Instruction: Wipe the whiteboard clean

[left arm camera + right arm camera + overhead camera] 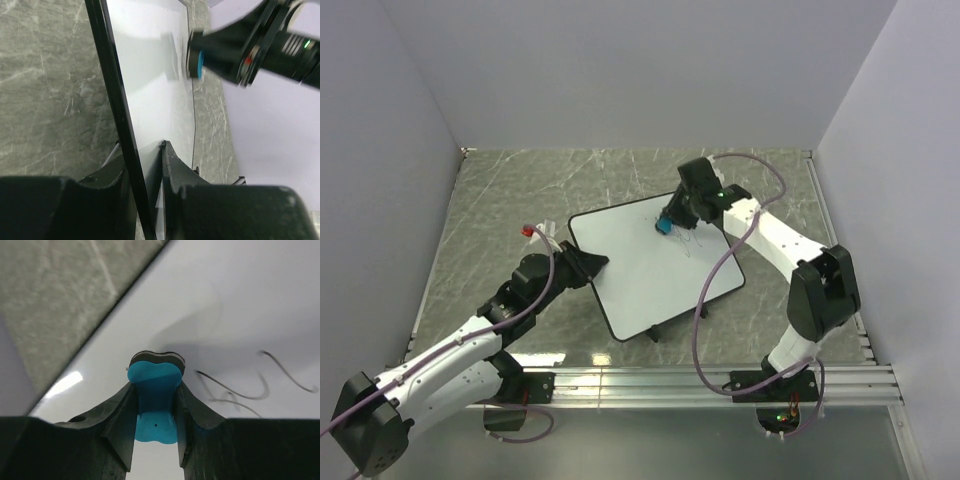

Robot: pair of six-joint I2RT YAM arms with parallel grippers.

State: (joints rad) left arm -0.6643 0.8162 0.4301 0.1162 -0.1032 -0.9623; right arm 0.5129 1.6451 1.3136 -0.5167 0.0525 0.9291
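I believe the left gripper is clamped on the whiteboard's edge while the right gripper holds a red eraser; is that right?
Not quite: the eraser in the right gripper is blue, not red, as the right wrist view shows. The left gripper does clamp the edge of the whiteboard.

A lab test cell. Plain pale walls box in the grey-green marbled tabletop beneath the jaws.

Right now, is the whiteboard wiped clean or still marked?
Marked: black scribbles show on the whiteboard, just beside the blue eraser pinched in the right hand.
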